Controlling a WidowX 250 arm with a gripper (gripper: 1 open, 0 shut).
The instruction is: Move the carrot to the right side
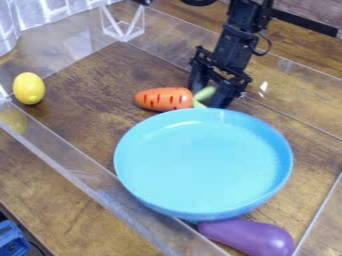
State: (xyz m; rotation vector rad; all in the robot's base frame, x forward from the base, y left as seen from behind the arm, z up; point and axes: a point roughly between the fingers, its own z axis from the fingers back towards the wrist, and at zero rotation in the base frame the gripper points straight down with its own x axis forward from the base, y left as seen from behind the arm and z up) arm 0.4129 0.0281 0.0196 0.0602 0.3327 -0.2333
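Claw (218,94) jaws apart at one carrot (164,99), one blue plate (201,165), one eggplant (251,238)

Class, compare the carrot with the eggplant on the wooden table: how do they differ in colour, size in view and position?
The carrot is orange with dark ridges; the eggplant is glossy purple. The carrot lies beyond the blue plate, right beside the gripper; the eggplant lies at the near edge, partly hidden by the plate's rim. The carrot looks smaller than the eggplant. Both are toy vegetables lying on their sides.
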